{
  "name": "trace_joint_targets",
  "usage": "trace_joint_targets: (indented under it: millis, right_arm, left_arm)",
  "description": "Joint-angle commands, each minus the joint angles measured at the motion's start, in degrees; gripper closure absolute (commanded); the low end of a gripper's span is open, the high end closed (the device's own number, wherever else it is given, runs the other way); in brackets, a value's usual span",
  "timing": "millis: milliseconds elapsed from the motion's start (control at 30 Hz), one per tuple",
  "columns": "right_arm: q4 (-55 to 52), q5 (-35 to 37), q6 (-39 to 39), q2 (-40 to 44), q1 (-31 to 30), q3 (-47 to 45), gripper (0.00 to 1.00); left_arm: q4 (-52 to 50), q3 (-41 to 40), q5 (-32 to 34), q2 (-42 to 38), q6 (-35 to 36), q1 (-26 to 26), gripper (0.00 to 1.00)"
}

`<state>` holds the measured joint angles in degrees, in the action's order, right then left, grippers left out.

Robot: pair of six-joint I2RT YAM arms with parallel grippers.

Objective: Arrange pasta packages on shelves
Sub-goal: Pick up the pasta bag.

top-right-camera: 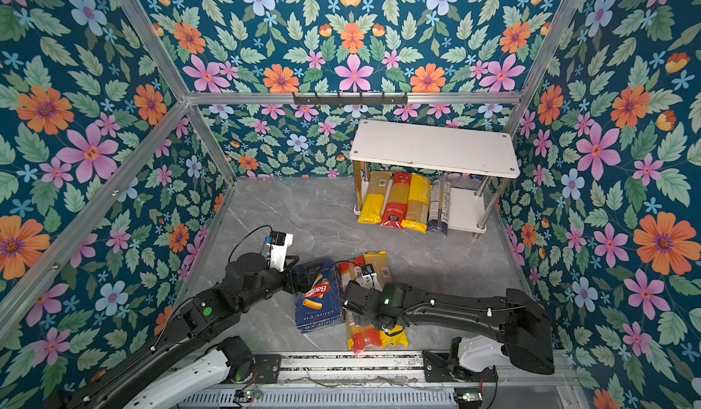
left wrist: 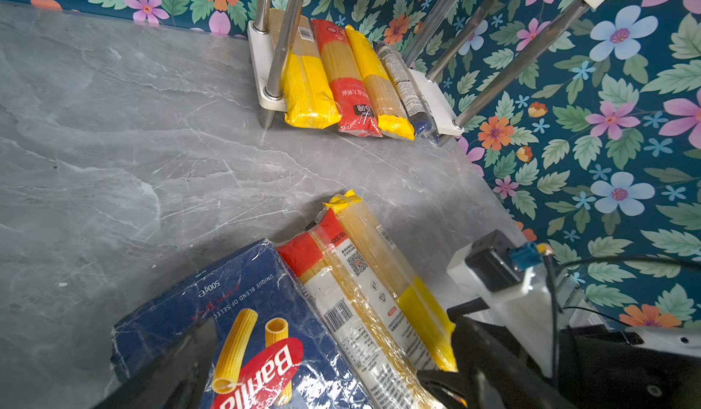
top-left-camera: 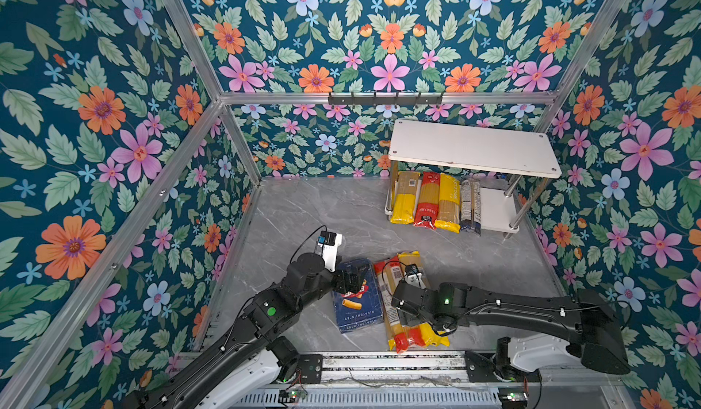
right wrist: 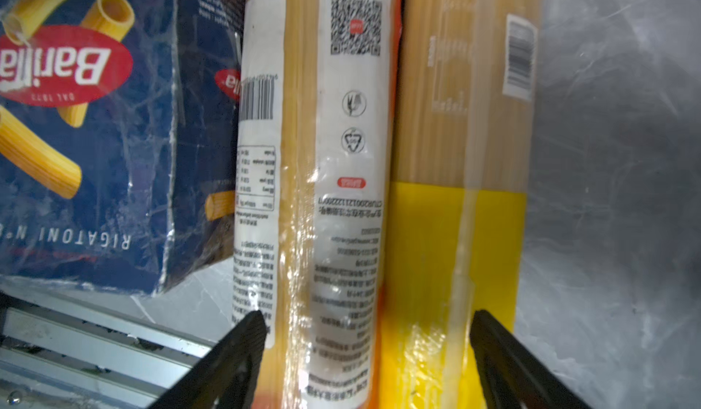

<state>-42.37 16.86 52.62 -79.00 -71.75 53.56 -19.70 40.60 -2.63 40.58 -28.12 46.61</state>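
The right claw (right wrist: 366, 331) hovers spread wide over the red-banded spaghetti bag (right wrist: 315, 160) and the yellow spaghetti bag (right wrist: 459, 217). The bags lie side by side on the worktop (top-left-camera: 303, 217) by its front edge, well apart from the shelves (top-left-camera: 474, 147). The left claw (top-left-camera: 351, 280), also wide, sits over the Barilla rigatoni pack (top-left-camera: 354, 312) just beside them. Four packs line the shelves' lower board (top-left-camera: 497, 210), with bare board alongside and open worktop before it.
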Motion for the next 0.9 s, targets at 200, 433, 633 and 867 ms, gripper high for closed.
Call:
trace_joint_targets:
  millis: [200,433,633,867]
  right_arm:
    - [2.1,-0.4,4.2,-8.4,-3.7,1.9,0.14]
    - [2.4,-0.6,4.4,-12.8,-3.8,2.9,0.14]
    - [0.6,-0.3,6.4,-14.0,-3.8,2.4,0.28]
    - [2.0,-0.4,6.9,-9.0,-3.8,-0.3,0.60]
  left_arm:
    - [-3.6,6.2,-2.0,2.8,2.3,0.0,0.00]
    - [-3.5,12.8,-0.4,10.1,5.4,-0.1,0.00]
    - [-2.2,22.7,-2.7,21.6,9.0,-0.7,0.00]
    - [-0.2,32.3,-6.8,32.5,10.9,-2.3,0.00]
